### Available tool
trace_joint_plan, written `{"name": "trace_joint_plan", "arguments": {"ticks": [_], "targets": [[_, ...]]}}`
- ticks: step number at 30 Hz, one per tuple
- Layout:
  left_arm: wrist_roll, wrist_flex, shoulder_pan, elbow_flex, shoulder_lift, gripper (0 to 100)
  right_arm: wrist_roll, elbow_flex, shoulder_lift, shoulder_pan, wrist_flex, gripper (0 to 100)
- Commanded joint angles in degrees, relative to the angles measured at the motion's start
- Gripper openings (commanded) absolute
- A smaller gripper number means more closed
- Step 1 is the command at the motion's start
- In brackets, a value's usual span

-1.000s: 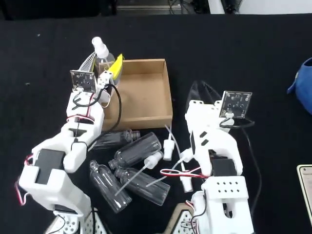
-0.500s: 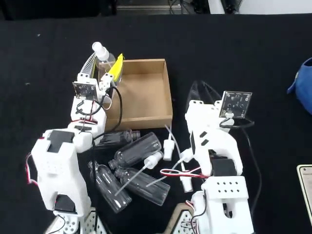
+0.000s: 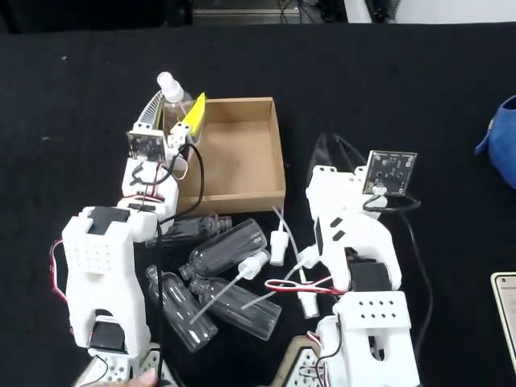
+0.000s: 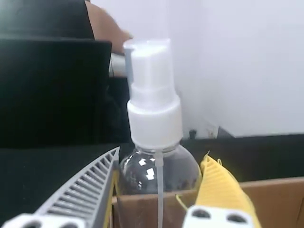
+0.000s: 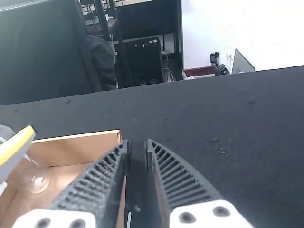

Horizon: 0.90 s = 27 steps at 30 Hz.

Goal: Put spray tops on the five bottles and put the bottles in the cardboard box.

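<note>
Our left gripper (image 3: 177, 113) clamps the spray-topped bottle (image 4: 153, 123) upright between its fingers, with the cardboard box (image 3: 242, 153) wall just below. Our right gripper (image 5: 137, 152) has its fingers nearly together on nothing, the box to its left; loose bottles (image 3: 230, 246) lie behind both

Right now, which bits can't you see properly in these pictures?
Spray bottle: in the left wrist view, its lower half is in front of the cardboard box wall and cut off by the frame edge.
Clear bottle: in the high view, one end lies under the left arm.
Blue object: cut off by the high view's edge, so I cannot tell what it is.
</note>
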Motion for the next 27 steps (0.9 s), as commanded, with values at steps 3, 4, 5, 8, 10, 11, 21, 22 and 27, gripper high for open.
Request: {"name": "trace_joint_plan", "arguments": {"ticks": [3,4,5,8,10,11,21,22,27], "targets": [[0.44,2.9,-1.8,-4.88,-1.49,3,0.26,-0.48,-1.1,-1.14,-1.32,3.5],[0.35,2.81,-1.8,-4.88,-1.49,3,0.26,-0.48,-1.1,-1.14,-1.32,3.5],[0.18,2.99,-1.8,-4.97,-1.49,3,0.26,-0.48,-1.1,-1.14,-1.32,3.5],[0.09,3.08,-1.8,-4.7,-1.05,3,0.26,-0.48,-1.1,-1.14,-1.32,3.5],[0.09,3.08,-1.89,-4.79,-0.88,3,0.26,-0.48,-1.1,-1.14,-1.32,3.5],[0.09,3.08,-1.89,-4.97,-0.79,4,0.26,-0.48,-1.1,-1.14,-1.32,3.5],[0.09,3.08,-2.42,-5.14,0.09,20,0.26,-0.4,-1.1,-1.14,-1.49,3.5],[0.09,3.08,-2.51,-5.14,0.09,20,0.26,-0.4,-1.1,-1.14,-1.49,3.5],[0.09,3.08,-2.51,-5.14,0.0,21,0.26,-0.4,-1.1,-1.14,-1.49,3.5]]}}
